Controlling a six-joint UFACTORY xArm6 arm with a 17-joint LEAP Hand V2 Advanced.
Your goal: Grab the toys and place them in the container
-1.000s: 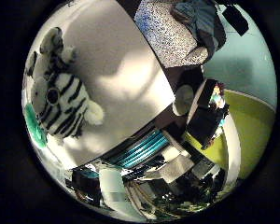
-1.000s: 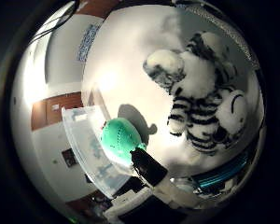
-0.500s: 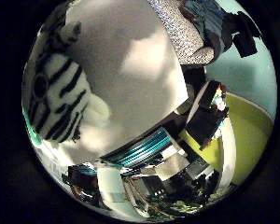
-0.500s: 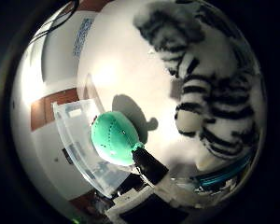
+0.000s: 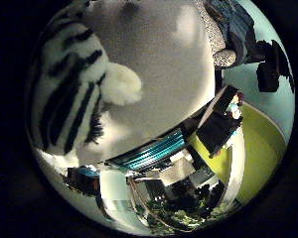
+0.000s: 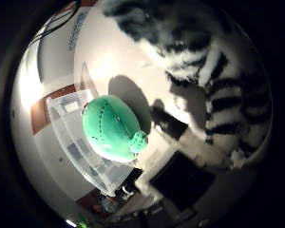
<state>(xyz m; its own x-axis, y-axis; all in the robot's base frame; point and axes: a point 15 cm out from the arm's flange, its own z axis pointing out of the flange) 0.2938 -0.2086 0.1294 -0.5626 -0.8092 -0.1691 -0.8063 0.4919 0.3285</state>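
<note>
Change: the striped plush zebra [image 5: 64, 94] filled far more of both views than before.
Hand: fingers unseen, state unclear.
Advice: centre over the zebra's body, clear of the green toy [image 6: 111, 128].

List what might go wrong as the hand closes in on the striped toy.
The zebra toy fills much of both views, so it is very near the palm; a grasp may catch only loose fur and slip. The green toy lies beside it on the white table, against the clear container, and a sweep could knock it away.
</note>
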